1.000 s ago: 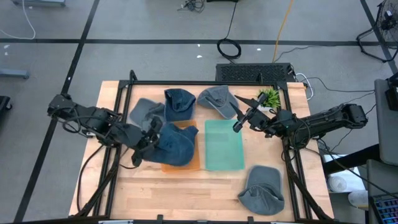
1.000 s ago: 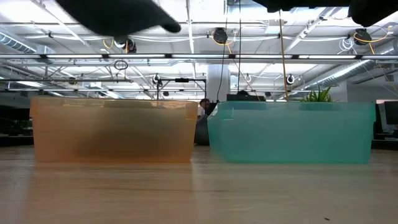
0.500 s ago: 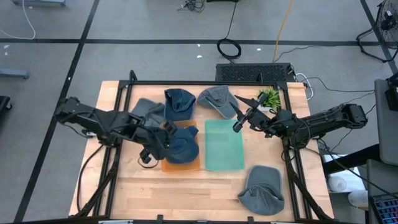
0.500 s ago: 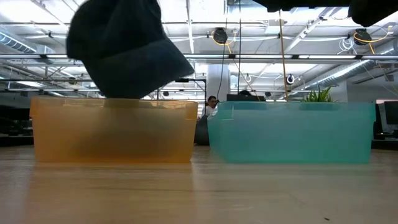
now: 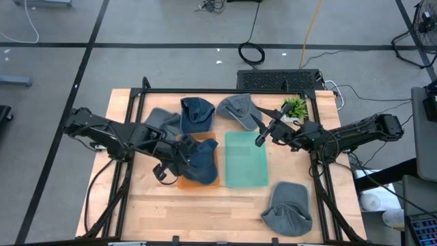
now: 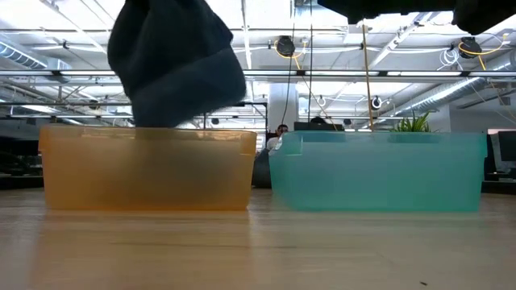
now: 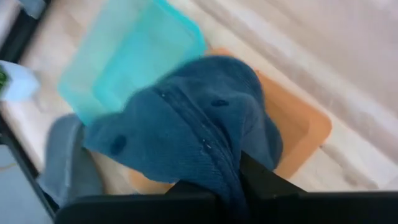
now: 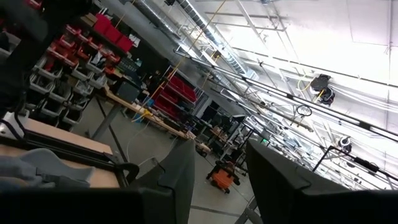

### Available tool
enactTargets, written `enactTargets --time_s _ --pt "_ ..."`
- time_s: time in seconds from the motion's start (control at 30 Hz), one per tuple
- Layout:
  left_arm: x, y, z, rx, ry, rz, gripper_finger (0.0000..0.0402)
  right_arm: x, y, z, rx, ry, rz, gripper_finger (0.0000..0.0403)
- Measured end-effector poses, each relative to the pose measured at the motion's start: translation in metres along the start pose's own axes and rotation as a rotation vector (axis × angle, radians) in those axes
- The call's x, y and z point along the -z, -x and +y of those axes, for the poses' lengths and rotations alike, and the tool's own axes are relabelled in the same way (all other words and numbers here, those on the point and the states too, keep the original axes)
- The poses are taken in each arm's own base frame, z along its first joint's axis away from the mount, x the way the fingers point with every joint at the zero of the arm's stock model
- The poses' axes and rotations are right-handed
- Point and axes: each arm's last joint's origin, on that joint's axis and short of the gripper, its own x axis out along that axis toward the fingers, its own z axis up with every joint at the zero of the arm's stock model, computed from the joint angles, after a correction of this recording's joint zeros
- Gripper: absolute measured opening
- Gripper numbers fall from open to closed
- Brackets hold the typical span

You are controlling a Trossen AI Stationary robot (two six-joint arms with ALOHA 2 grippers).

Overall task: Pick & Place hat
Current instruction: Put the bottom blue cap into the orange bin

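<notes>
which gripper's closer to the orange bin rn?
Left. The left gripper is over the orange bin, shut on the dark blue hat. The right gripper hangs empty, jaws apart, past the teal bin, near the grey hat.

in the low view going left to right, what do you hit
orange bin, with the dark blue hat hanging above it → teal bin → green plant showing behind the teal bin's far right part
</notes>
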Motion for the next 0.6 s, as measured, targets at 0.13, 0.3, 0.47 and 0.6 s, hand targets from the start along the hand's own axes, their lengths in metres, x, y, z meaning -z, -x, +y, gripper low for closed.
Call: enactTargets --time_s 0.13,0.3,0.47,0.6 --pt "-0.013 0.024 0.002 -0.055 0.017 -0.067 0.0014 0.000 0.000 0.000 0.000 -0.001 0.000 0.0130" --pt "-0.019 0.041 -0.001 -0.083 0.060 -0.073 0.0014 0.000 0.000 0.000 0.000 -0.046 0.000 0.0130" --pt "-0.017 0.031 -0.007 -0.026 0.087 0.018 0.0014 0.000 0.000 0.000 0.000 -0.052 0.000 0.0130" --pt "-0.021 0.013 -0.006 0.014 0.069 0.083 0.0014 0.000 0.000 0.000 -0.001 -0.052 0.001 0.0130"
